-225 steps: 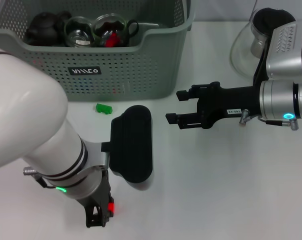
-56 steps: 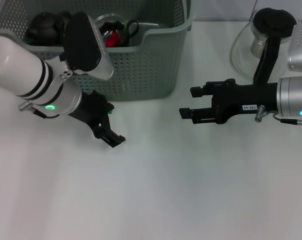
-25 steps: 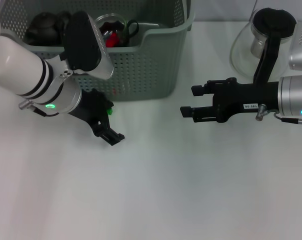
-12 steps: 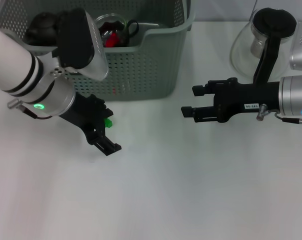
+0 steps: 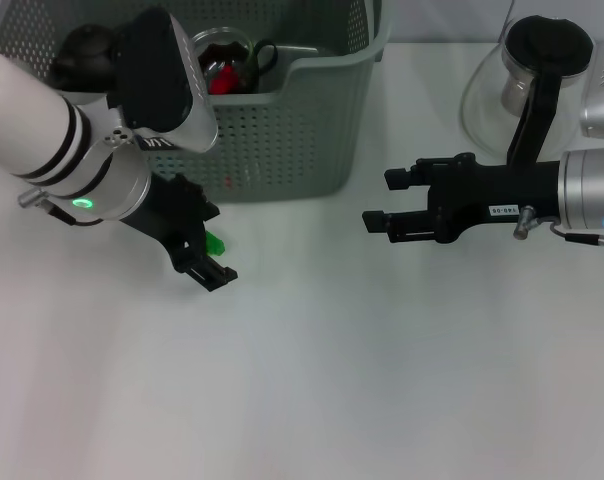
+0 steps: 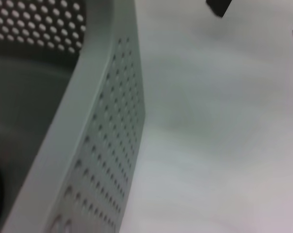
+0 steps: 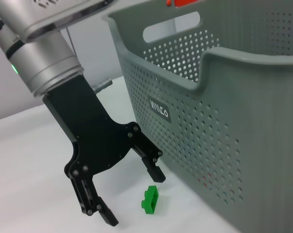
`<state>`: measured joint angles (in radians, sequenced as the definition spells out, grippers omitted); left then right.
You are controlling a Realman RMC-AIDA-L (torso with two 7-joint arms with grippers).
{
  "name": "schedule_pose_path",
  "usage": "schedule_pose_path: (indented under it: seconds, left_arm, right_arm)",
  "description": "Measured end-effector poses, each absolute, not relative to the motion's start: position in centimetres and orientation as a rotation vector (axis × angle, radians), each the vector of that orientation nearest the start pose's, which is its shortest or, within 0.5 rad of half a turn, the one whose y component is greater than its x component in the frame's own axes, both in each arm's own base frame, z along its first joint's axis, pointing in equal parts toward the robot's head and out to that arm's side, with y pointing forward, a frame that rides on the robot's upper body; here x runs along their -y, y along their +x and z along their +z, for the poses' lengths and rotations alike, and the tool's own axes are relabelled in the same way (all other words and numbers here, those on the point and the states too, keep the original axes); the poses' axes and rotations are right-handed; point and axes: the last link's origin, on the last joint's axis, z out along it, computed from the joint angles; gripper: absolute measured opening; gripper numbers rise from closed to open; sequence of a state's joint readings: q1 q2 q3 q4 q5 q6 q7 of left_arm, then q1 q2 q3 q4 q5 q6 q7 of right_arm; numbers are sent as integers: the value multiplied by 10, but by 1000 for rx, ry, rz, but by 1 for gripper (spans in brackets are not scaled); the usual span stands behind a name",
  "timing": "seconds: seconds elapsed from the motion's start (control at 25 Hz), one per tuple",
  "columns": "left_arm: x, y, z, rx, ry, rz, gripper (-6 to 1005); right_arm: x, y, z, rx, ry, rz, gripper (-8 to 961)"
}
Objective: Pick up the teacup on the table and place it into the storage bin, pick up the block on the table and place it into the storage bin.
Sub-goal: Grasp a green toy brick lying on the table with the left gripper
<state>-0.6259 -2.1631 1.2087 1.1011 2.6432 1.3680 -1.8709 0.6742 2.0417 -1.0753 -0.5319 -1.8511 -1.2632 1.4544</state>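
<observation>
- Left gripper (image 7: 129, 187): released, black flat-plate fingers spread apart, tips just above the white table (image 5: 312, 380), directly in front of the storage bin (image 5: 282, 130).
- Block (image 7: 150, 199): small, bright green, stepped plastic piece; lying on the table between the two spread fingers, closer to the bin-side finger, touching neither in the right wrist view.
- Storage bin: grey-green moulded plastic, rectangular, perforated walls, dipped front rim, small black label with white lettering (image 7: 159, 109); just behind the left gripper.
- Inside the bin: dark round teapot (image 5: 82, 50), clear glass cup (image 5: 222, 55) with red content.
- Right gripper (image 5: 379, 200): released, black fingers parted, hovering over bare table, well apart from the block.
- Glass carafe (image 5: 517, 80) with black handle, behind the right gripper.
</observation>
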Motion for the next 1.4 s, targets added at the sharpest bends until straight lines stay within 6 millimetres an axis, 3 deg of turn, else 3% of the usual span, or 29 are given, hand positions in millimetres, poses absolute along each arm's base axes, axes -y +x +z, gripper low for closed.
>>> schedule_pose_path:
  seconds: [0.76, 1.4]
  left_arm:
    - [-365, -222, -32, 562, -2713, 559, 902]
    - [-372, -212, -32, 738, -2611, 585, 904]
  right_arm:
    - [-369, 227, -47, -572, -2831, 453, 765]
    - [-369, 228, -46, -574, -2829, 451, 765]
